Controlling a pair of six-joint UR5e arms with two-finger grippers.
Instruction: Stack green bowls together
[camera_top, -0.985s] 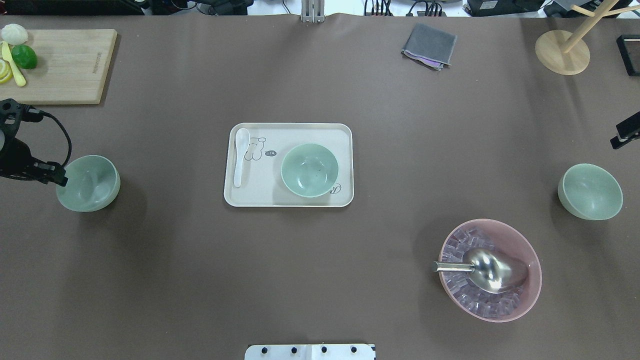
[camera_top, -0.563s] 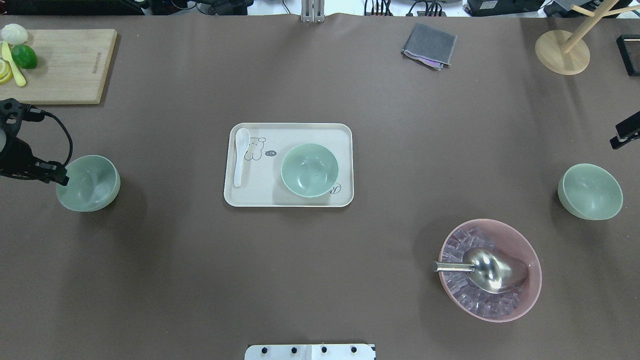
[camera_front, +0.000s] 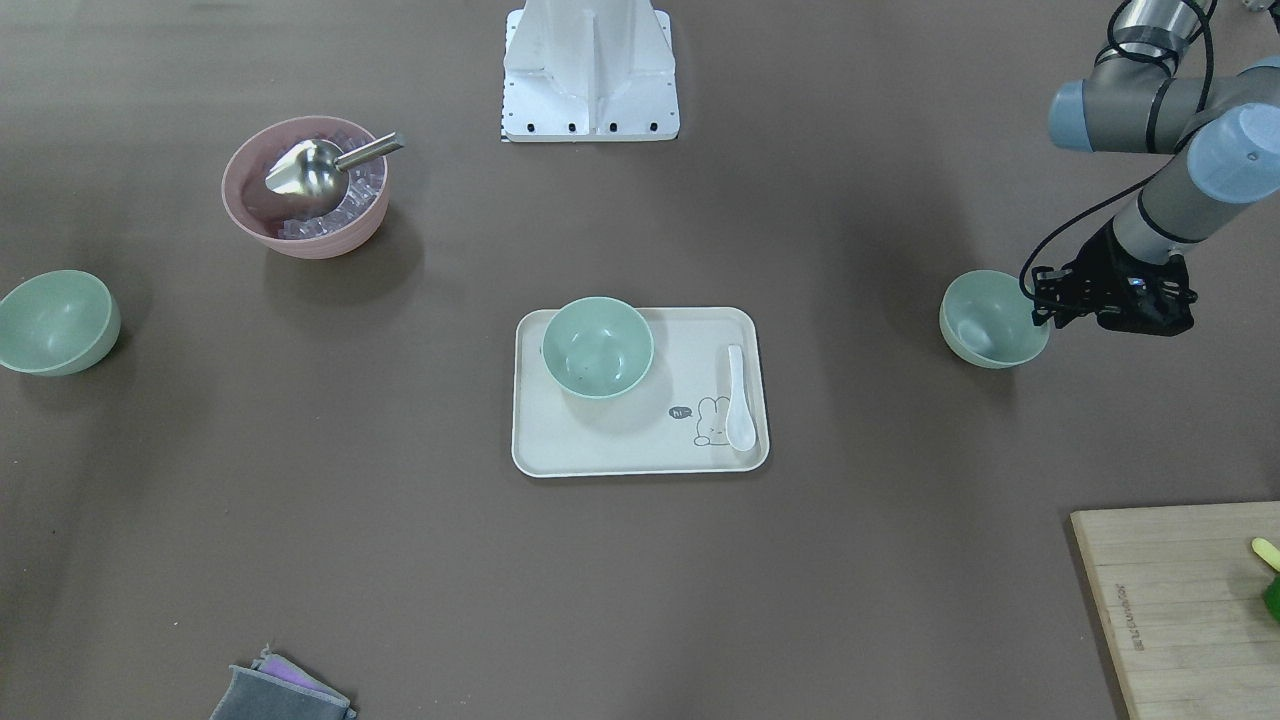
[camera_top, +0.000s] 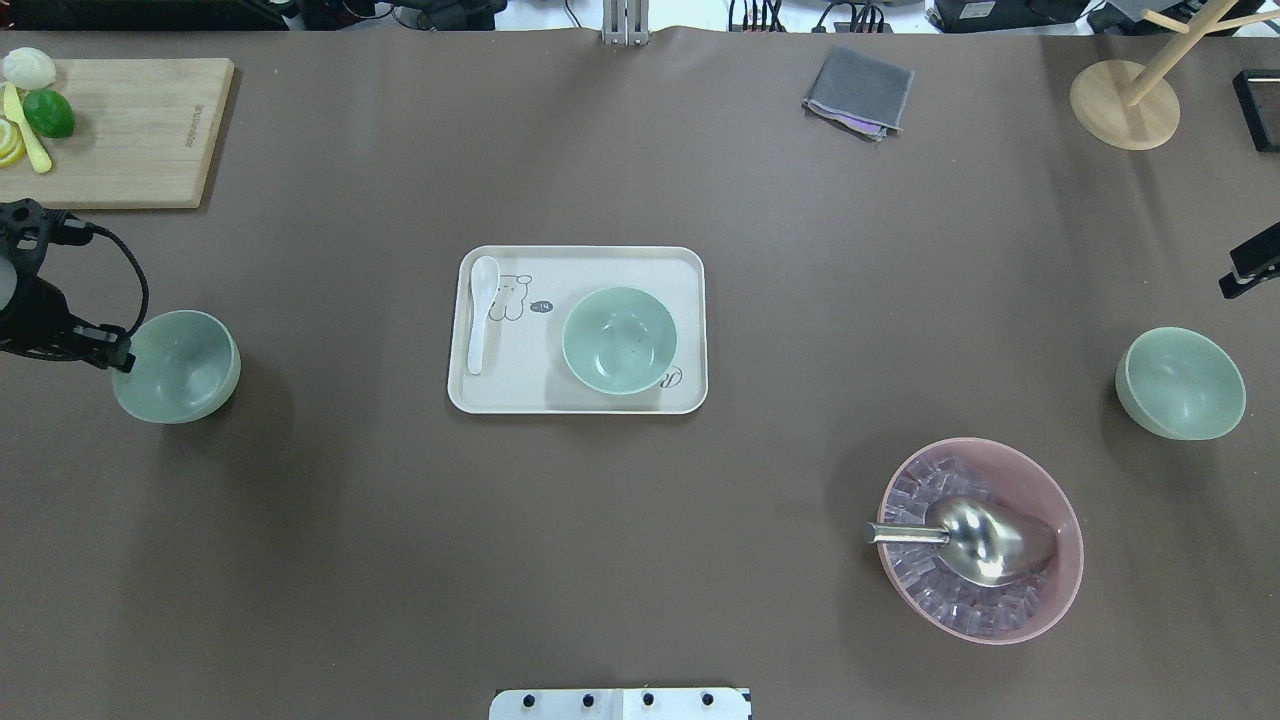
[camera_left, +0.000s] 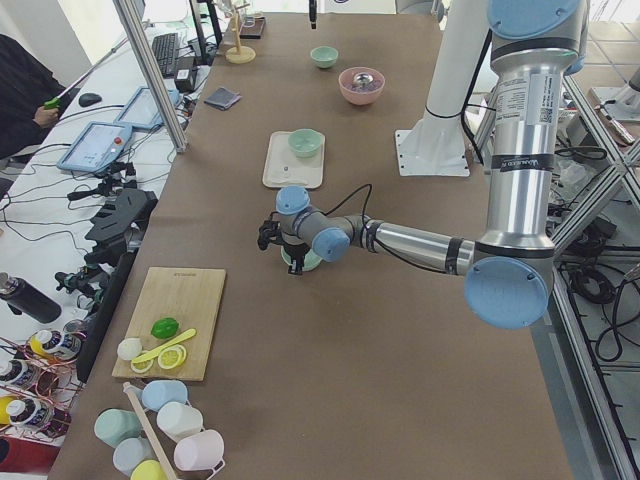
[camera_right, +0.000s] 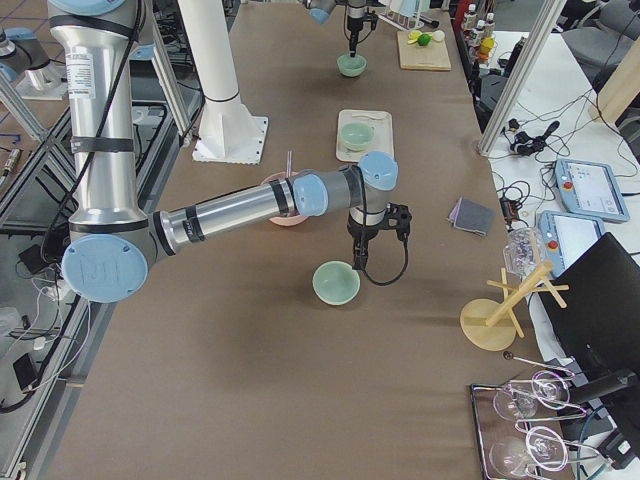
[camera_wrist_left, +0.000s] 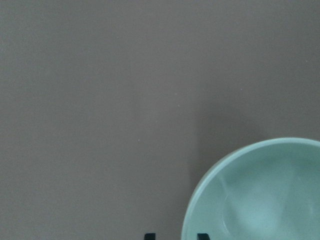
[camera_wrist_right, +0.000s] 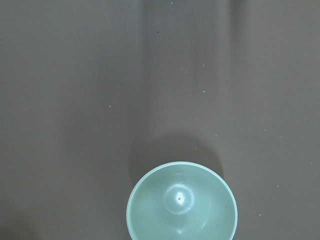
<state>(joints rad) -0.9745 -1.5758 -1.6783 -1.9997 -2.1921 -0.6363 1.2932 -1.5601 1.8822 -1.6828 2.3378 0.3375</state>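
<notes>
Three pale green bowls stand upright and apart. One (camera_top: 619, 340) sits on the cream tray (camera_top: 580, 258) at the table's middle. One (camera_top: 177, 366) stands at the far left, and one (camera_top: 1181, 383) at the far right. My left gripper (camera_top: 118, 355) is at the left bowl's outer rim. In the left wrist view its two fingertips (camera_wrist_left: 149, 236) straddle the rim of that bowl (camera_wrist_left: 260, 195) with a gap, open. My right gripper (camera_right: 357, 262) hangs above the right bowl (camera_wrist_right: 181, 202). Its fingers do not show in the wrist view.
A pink bowl (camera_top: 1055, 490) of ice cubes with a metal scoop (camera_top: 985, 540) stands at front right. A white spoon (camera_top: 480, 310) lies on the tray. A cutting board (camera_top: 130, 130) with fruit is at back left, a grey cloth (camera_top: 858, 92) and a wooden stand (camera_top: 1124, 105) at the back right.
My left gripper has shifted very slightly at the left bowl's rim. The three bowls have not moved.
</notes>
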